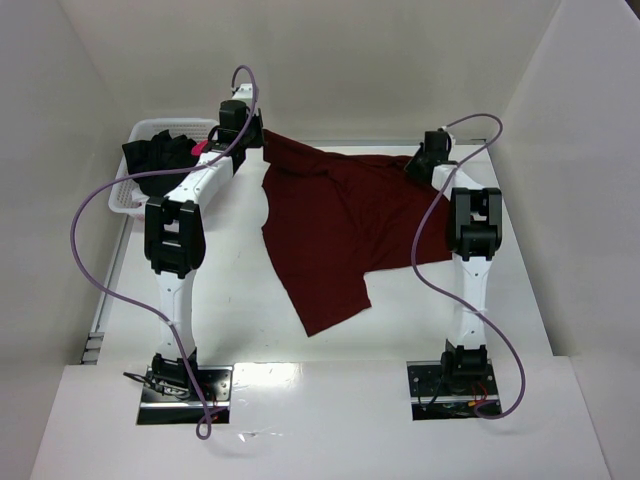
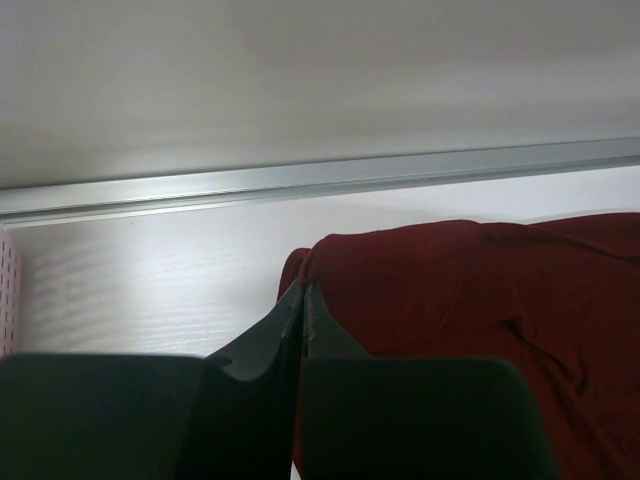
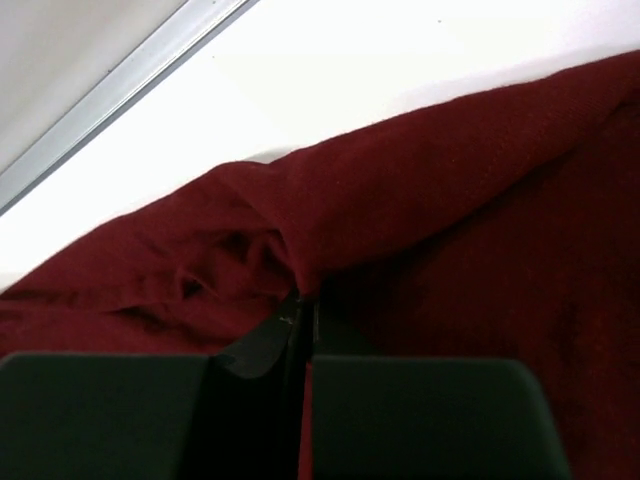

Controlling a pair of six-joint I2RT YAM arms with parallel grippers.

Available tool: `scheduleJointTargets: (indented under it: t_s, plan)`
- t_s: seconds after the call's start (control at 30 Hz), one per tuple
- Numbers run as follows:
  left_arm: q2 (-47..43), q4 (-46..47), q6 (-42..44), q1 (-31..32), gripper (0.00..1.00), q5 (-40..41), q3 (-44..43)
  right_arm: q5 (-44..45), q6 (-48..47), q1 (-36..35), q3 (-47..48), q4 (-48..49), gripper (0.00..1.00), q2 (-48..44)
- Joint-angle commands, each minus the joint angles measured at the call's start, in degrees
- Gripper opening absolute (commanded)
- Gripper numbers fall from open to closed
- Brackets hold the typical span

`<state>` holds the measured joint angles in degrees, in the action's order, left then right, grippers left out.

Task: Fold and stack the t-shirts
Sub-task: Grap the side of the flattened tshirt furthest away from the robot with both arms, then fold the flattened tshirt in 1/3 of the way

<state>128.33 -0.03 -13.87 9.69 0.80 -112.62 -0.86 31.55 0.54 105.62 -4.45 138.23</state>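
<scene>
The maroon t-shirt (image 1: 340, 225) lies spread and rumpled across the middle of the table, its far edge stretched between both grippers. My left gripper (image 1: 250, 135) is shut on the shirt's far left corner; in the left wrist view the jaws (image 2: 303, 290) pinch the cloth (image 2: 470, 290). My right gripper (image 1: 418, 162) is shut on the shirt's far right edge; in the right wrist view the jaws (image 3: 303, 298) pinch a fold of the cloth (image 3: 450, 220). The black t-shirt (image 1: 158, 158) with a pink mark (image 1: 197, 148) lies bunched in the basket.
A white mesh basket (image 1: 126, 200) stands at the far left of the table. White walls enclose the table on three sides, with a metal rail (image 2: 320, 180) along the back edge. Purple cables loop from both arms.
</scene>
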Motion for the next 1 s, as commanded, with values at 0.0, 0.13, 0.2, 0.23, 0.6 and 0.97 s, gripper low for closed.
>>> scheduleJointTargets:
  t_s: [0.0, 0.13, 0.2, 0.23, 0.6, 0.97]
  plan:
    - [0.08, 1.79, -0.28, 0.24, 0.0, -0.79, -1.99, 3.4, 0.27, -0.54, 4.75, -2.76, 0.0, 0.19]
    - [-0.54, 1.27, 0.41, 0.24, 0.0, -1.94, -2.51, 5.7, -0.26, -0.01, 9.15, -6.35, 0.0, -1.38]
    - [-1.07, 1.26, 0.94, 0.24, 0.0, -1.94, -2.52, 6.49, -0.26, 0.6, 11.52, -7.06, 0.0, -2.7]
    - [-1.76, 0.74, 0.95, 0.24, 0.0, -1.94, -2.52, 6.49, -0.26, 1.3, 12.23, -7.07, 0.0, -3.23]
    - [-10.37, -3.39, 5.6, 1.91, 0.0, -6.59, 1.95, 9.38, 0.96, 3.6, 13.57, -9.7, 0.0, -8.23]
    - [-19.87, -6.73, 9.12, 9.72, 0.0, -8.97, 16.44, 10.09, 5.1, 7.64, 2.83, -7.86, 0.0, -12.55]
